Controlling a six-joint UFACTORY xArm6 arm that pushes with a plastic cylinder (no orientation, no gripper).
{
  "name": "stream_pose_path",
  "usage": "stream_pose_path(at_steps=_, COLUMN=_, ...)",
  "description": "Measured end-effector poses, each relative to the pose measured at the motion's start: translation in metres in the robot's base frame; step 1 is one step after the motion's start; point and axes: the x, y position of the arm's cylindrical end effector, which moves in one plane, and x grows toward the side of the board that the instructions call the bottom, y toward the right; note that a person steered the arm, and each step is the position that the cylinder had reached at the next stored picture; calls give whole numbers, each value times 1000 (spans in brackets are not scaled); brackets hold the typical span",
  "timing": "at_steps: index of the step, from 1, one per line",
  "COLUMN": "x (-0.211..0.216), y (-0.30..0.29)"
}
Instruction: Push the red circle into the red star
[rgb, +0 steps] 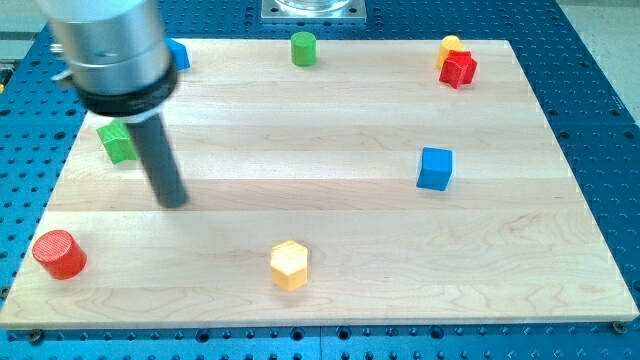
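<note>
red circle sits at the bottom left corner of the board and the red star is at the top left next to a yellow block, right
Not quite: the red star is at the view's top right, touching the yellow block. The red circle is indeed at the bottom left, as the camera view shows.

My tip (174, 199) rests on the pale wooden bench (330, 290), left of centre. Red cylinder block (59, 253) sits at the view's bottom-left corner; bare wood between it and my tip. Red star block (459, 69) sits top right, touching a yellow block (450, 46) behind it. On a straight diagonal between cylinder and star, no blocks stand close to the line: yellow hexagon block (289, 265) well below it, blue cube (435, 168) well below its right part. Wide bare centre band between them. Green block (117, 143) beside my rod, green cylinder (303, 48) and a blue block (178, 54) along the top edge, all well off the line.
</note>
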Motion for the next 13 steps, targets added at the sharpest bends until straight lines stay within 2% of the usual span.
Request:
stream_pose_path(at_steps=2, x=39, y=-113)
stream_pose_path(at_steps=3, x=60, y=-120)
stream_pose_path(at_steps=4, x=60, y=-74)
stream_pose_path(at_steps=5, x=76, y=-81)
stream_pose_path(at_steps=6, x=122, y=-96)
stream_pose_path(at_steps=8, x=20, y=30)
stream_pose_path(at_steps=9, x=21, y=37)
stream_pose_path(at_steps=10, x=42, y=-2)
stream_pose_path(at_steps=11, x=68, y=27)
stream_pose_path(at_steps=12, x=50, y=84)
stream_pose_path(at_steps=13, x=-6, y=125)
